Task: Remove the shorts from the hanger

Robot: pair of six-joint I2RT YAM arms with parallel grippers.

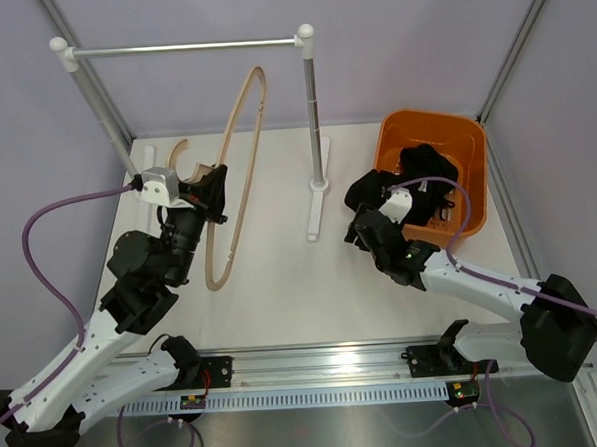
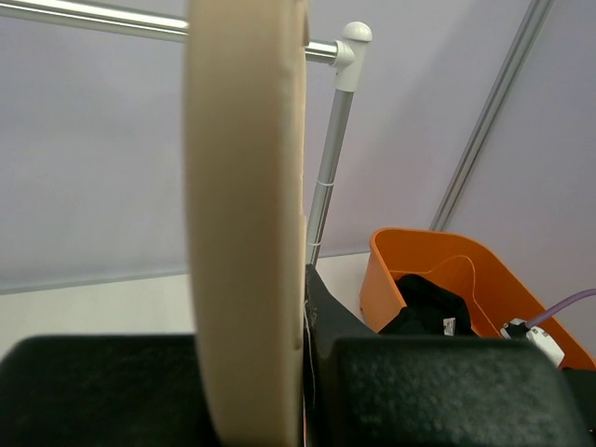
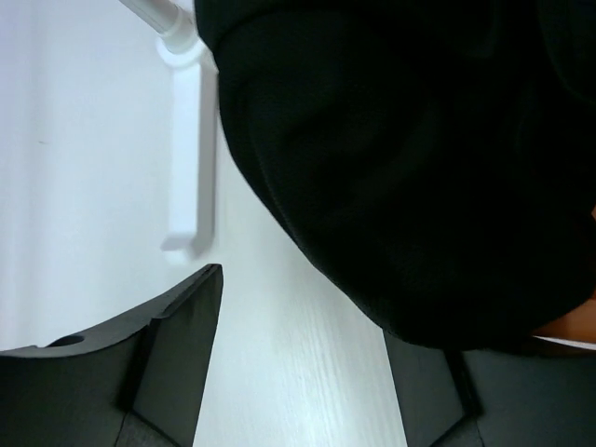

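Where black cloth is filling the right wrist view, the shorts (image 3: pixel 400 158) are running off its top and right edges, so neither outline nor drawstring is showing there, and the cloth is covering the tip of one finger. In the left wrist view the hanger (image 2: pixel 247 223) is standing so close to the lens that it is blurring into one tan band, cut off above and below, with its hook out of frame. Whether its far end is touching the rail stand (image 1: pixel 184 48) cannot be told.

From above, the shorts are lying bunched in the orange basket (image 1: pixel 428 116) at the far right, with one fold hanging over its left rim, well apart from the hanger. The left arm is reaching toward the far left, and the left gripper (image 1: pixel 215 194) is clamping the hanger's frame just beside the hook. The right arm is stretching from the near right toward the basket, and the right gripper (image 3: pixel 303 312) is lying low over the table (image 1: pixel 293 304), jaws spread wide, just beside the hanging fold.

The table is showing white, and pale lilac walls are closing in the far side and both flanks.
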